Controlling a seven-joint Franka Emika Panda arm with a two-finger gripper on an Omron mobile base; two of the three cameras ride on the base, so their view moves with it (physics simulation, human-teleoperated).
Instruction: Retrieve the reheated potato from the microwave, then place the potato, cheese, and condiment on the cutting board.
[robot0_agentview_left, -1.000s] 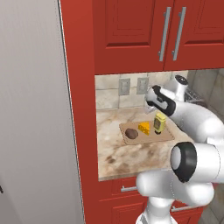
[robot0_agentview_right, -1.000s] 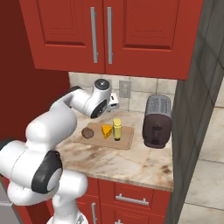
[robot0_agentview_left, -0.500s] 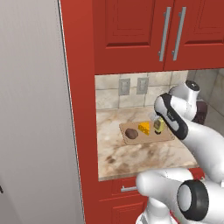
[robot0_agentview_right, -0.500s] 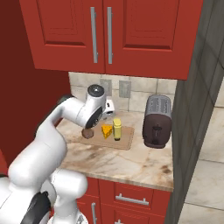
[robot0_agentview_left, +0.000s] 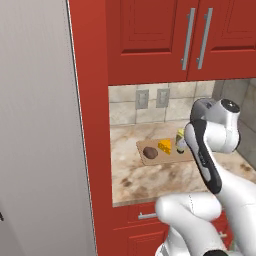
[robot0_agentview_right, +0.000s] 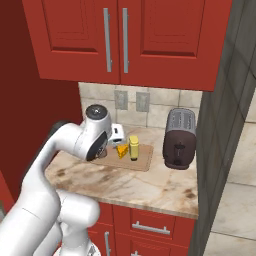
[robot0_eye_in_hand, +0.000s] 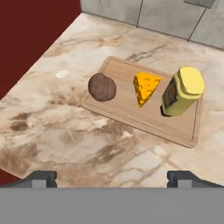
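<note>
On the light wooden cutting board (robot0_eye_in_hand: 131, 116) lie three things in a row. The brown potato (robot0_eye_in_hand: 102, 86) is at the left, the yellow cheese (robot0_eye_in_hand: 145, 86) wedge in the middle, and the yellow condiment (robot0_eye_in_hand: 182, 91) bottle stands upright at the right. My gripper (robot0_eye_in_hand: 112, 178) hangs open above the counter, short of the board, with nothing between its fingertips (robot0_eye_in_hand: 42, 177). From the left base view I see the potato (robot0_agentview_left: 150, 152), cheese (robot0_agentview_left: 164, 146) and board (robot0_agentview_left: 161, 157), with the condiment (robot0_agentview_left: 180, 136) half hidden by my arm. The microwave is out of view.
A dark toaster (robot0_agentview_right: 179, 138) stands on the marble counter (robot0_agentview_right: 150, 182) right of the board (robot0_agentview_right: 143, 161). Red wall cabinets (robot0_agentview_right: 125, 40) hang above, and a red side panel (robot0_agentview_left: 90, 150) bounds the counter on the left. Two outlets (robot0_agentview_left: 150, 98) sit on the tiled back wall.
My hand has drawn back and up from over the condiment bottle toward the base. The gripper stays open, and the potato, cheese and condiment have not moved.
</note>
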